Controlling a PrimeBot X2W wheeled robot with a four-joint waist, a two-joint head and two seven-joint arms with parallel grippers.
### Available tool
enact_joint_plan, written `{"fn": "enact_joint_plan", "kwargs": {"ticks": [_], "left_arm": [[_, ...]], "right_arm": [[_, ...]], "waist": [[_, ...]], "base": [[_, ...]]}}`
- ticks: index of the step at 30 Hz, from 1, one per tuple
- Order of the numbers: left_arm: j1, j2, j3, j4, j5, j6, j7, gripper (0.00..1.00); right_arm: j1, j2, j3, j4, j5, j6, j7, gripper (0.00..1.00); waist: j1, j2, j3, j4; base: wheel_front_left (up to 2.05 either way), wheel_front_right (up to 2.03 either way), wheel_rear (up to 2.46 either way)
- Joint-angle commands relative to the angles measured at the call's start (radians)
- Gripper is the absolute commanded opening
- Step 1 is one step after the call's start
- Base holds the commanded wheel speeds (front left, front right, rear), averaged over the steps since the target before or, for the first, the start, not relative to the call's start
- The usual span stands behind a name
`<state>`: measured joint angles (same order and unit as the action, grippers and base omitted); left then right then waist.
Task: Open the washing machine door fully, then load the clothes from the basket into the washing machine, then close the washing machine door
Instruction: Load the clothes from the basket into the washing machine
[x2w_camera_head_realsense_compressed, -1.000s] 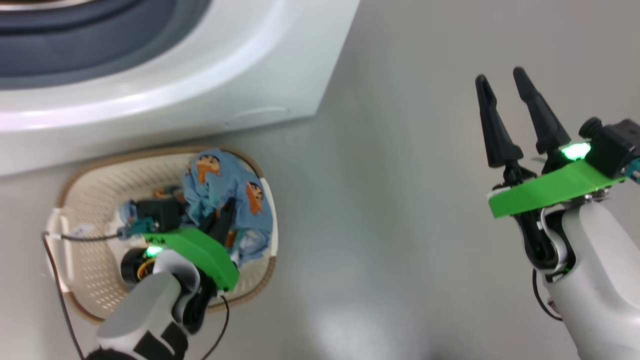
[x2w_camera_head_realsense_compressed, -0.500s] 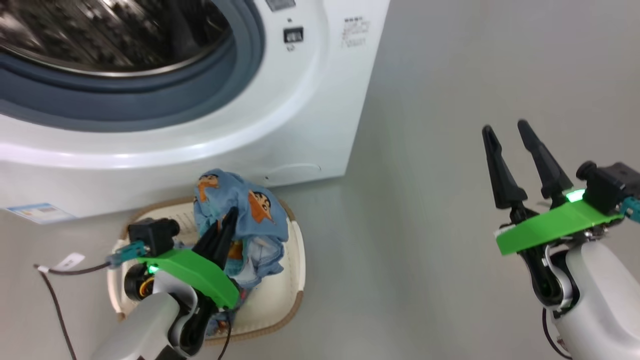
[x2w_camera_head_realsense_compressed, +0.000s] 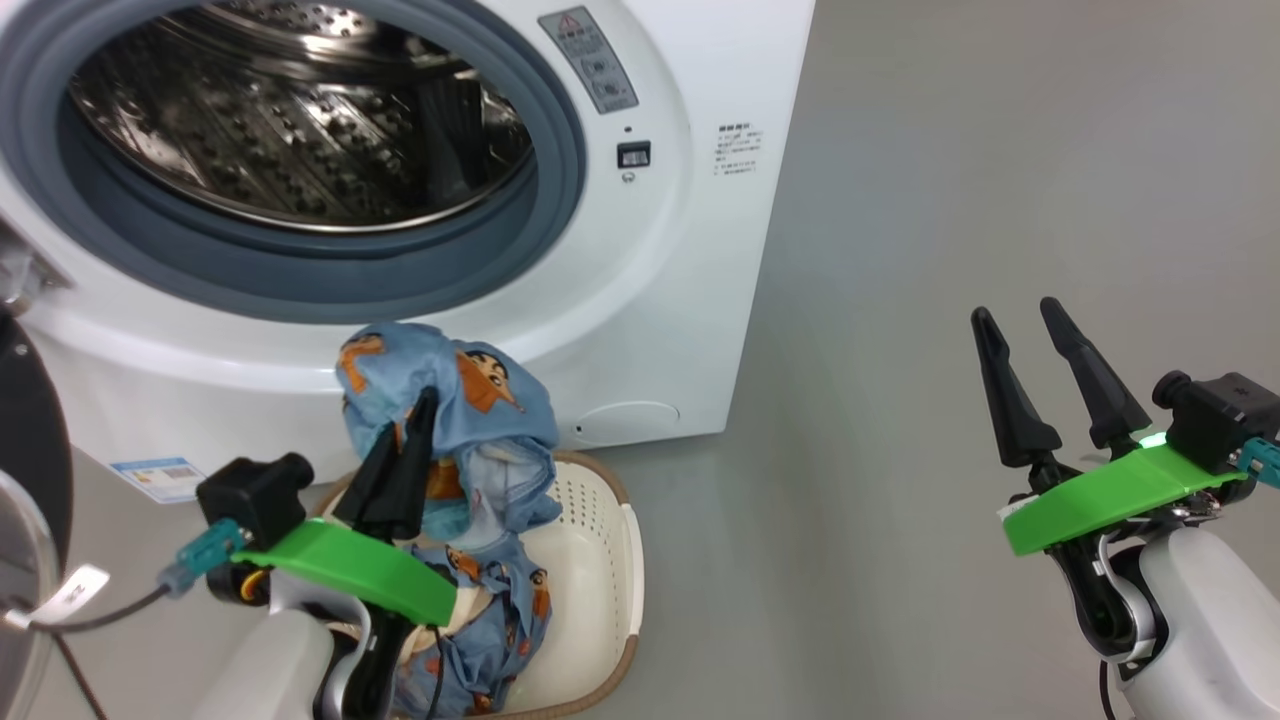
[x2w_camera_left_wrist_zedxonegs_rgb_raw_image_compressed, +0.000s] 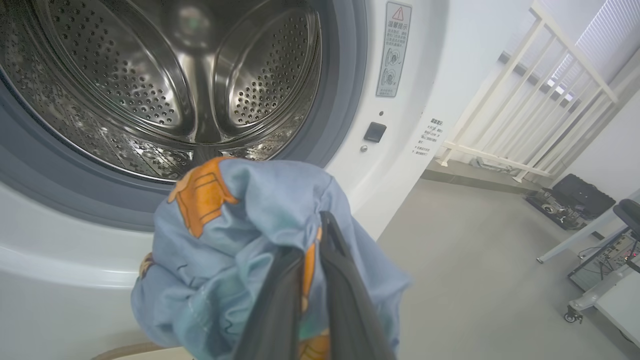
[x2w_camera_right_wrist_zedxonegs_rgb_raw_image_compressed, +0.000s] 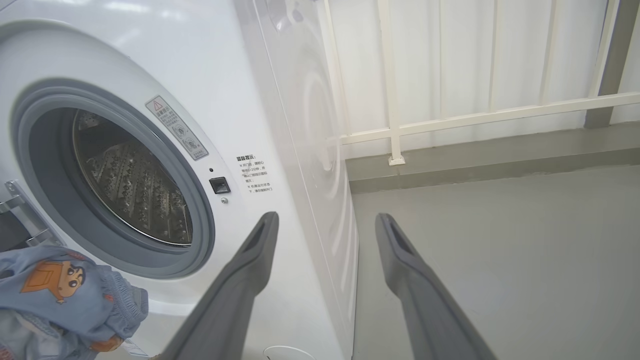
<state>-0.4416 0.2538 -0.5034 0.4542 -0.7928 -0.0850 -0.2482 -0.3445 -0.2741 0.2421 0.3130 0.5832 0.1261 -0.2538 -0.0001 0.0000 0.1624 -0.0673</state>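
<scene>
The washing machine (x2w_camera_head_realsense_compressed: 690, 260) stands with its steel drum (x2w_camera_head_realsense_compressed: 290, 130) exposed inside the grey rubber ring. The black washing machine door (x2w_camera_head_realsense_compressed: 25, 440) is swung aside at the left edge. My left gripper (x2w_camera_head_realsense_compressed: 412, 410) is shut on a bundle of the light blue clothes (x2w_camera_head_realsense_compressed: 480, 400), held above the basket (x2w_camera_head_realsense_compressed: 610, 560) and below the drum opening. More of the blue fabric trails down into the basket. In the left wrist view the clothes (x2w_camera_left_wrist_zedxonegs_rgb_raw_image_compressed: 240, 225) bunch around my gripper (x2w_camera_left_wrist_zedxonegs_rgb_raw_image_compressed: 312, 235) in front of the drum (x2w_camera_left_wrist_zedxonegs_rgb_raw_image_compressed: 150, 90). My right gripper (x2w_camera_head_realsense_compressed: 1014, 312) hangs open over bare floor to the right.
Grey floor stretches to the right of the machine. A white railing (x2w_camera_right_wrist_zedxonegs_rgb_raw_image_compressed: 395, 130) lines the wall behind it. A black case (x2w_camera_left_wrist_zedxonegs_rgb_raw_image_compressed: 580, 195) and a wheeled table leg (x2w_camera_left_wrist_zedxonegs_rgb_raw_image_compressed: 590, 300) stand farther off. A tagged cable (x2w_camera_head_realsense_compressed: 70, 595) lies near the door.
The head camera has tilted up, bringing the drum into view. My left gripper has lifted the blue clothes out of the basket toward the machine's opening. The right gripper stays open.
</scene>
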Motion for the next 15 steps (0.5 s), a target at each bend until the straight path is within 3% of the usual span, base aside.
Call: {"fn": "enact_joint_plan", "kwargs": {"ticks": [1,15], "left_arm": [[0.000,0.020,0.046,-0.037,0.018,0.007,-0.013,0.00],[0.093,-0.008,0.171,-0.169,0.177,0.090,-0.013,0.00]], "right_arm": [[0.012,-0.016,0.015,-0.019,0.011,0.005,-0.008,1.00],[0.037,-0.030,0.019,-0.014,0.015,0.005,-0.008,1.00]], "waist": [[0.0001,0.0000,-0.016,0.008],[0.0001,0.0000,-0.049,0.010]], "base": [[0.00,0.00,0.00],[0.00,0.00,0.00]]}}
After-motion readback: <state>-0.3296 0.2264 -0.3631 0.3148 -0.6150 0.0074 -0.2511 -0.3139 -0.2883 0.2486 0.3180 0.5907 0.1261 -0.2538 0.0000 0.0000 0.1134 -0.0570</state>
